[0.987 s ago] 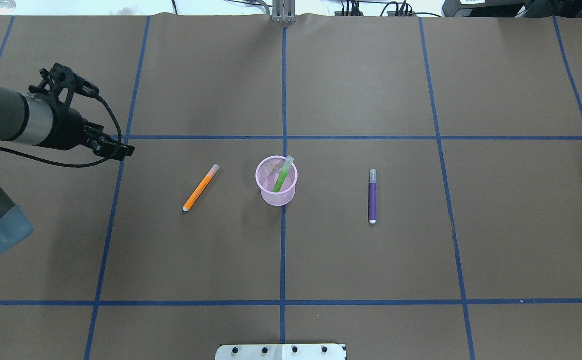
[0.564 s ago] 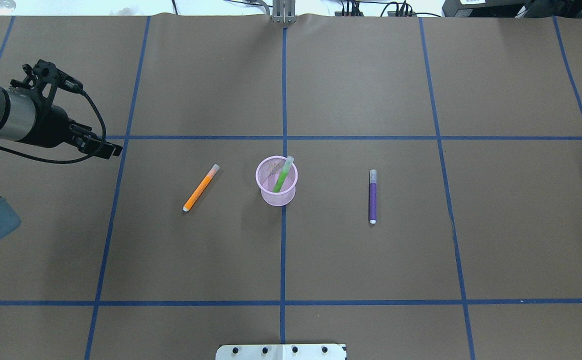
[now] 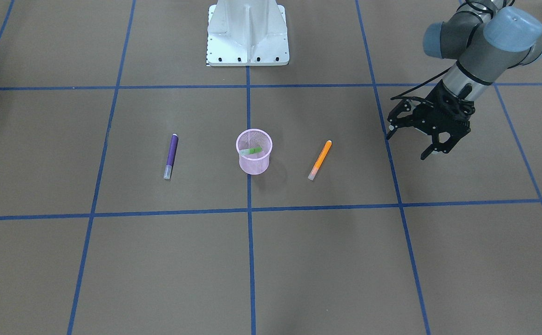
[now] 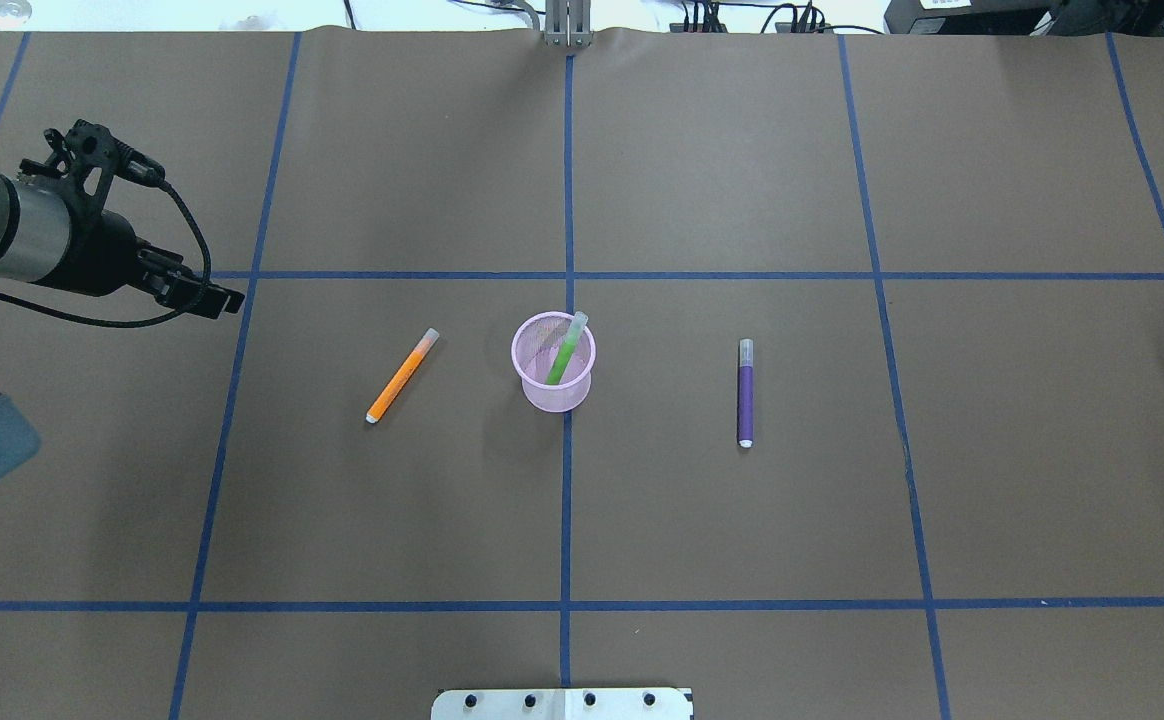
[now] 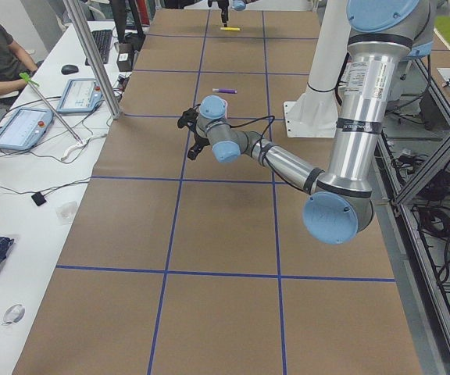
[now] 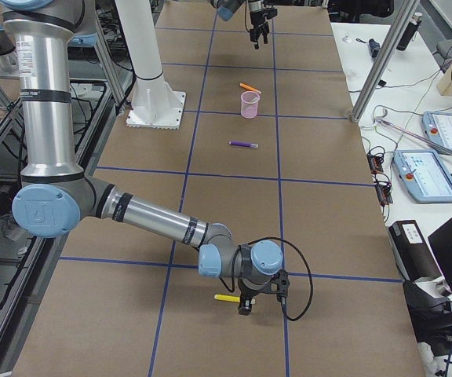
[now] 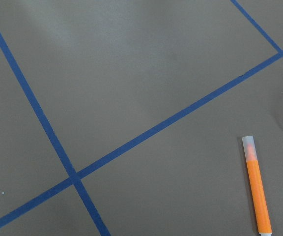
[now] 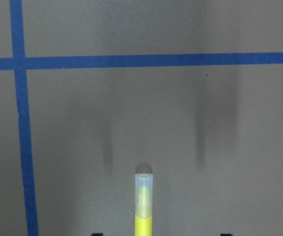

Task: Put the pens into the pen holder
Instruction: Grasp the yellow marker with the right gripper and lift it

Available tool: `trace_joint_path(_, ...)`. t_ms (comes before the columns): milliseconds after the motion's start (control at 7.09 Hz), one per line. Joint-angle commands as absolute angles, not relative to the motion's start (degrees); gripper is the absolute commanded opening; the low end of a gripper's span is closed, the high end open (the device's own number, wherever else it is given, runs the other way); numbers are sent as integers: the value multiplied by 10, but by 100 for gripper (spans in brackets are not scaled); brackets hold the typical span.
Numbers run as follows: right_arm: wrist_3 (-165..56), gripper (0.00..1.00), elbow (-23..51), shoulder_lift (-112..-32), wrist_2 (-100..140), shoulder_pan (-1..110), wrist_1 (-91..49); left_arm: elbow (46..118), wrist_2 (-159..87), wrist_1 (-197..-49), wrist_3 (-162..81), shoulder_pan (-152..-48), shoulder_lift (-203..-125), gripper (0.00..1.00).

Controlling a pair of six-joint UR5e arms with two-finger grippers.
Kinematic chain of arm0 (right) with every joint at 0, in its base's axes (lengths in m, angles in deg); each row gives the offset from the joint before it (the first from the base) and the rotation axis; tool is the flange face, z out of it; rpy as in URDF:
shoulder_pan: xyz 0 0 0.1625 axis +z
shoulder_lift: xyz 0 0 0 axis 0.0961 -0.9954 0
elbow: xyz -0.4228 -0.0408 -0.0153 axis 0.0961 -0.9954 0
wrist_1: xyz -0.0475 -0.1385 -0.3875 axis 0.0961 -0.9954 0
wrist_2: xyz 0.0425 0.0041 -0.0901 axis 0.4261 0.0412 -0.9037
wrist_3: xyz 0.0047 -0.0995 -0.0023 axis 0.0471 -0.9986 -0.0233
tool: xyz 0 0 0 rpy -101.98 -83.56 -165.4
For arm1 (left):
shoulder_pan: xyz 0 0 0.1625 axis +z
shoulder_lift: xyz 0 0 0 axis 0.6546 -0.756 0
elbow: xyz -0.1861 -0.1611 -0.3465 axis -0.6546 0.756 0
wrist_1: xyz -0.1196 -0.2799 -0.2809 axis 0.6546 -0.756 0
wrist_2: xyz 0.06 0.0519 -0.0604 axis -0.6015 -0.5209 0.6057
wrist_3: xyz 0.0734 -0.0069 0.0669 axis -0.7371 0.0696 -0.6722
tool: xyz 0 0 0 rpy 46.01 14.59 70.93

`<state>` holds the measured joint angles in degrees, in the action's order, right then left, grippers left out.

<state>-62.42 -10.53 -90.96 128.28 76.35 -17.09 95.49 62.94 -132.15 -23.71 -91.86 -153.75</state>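
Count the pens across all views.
4. Green pen leans inside the pen holder; orange pen lies to the robot's left of it, purple pen to the right; yellow pen lies far off on the robot's right.

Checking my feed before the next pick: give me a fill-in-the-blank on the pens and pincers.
1. The pen standing in the pen holder is ___.
2. The orange pen lies to the robot's ___ of the holder.
3. The left pincer is open and holds ___.
4. The pen lying at the right pincer is ___.

Missing words: green; left; nothing; yellow.
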Motion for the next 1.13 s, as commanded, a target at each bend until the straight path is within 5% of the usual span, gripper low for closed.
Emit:
trace_joint_path(0, -624, 84, -109, -909, 1281, 754, -171, 956, 629, -1322, -237, -919, -1537, 99)
trace_joint_path(987, -620, 81, -133, -902, 1279, 753, -170, 958, 629, -1322, -236, -919, -1537, 99)
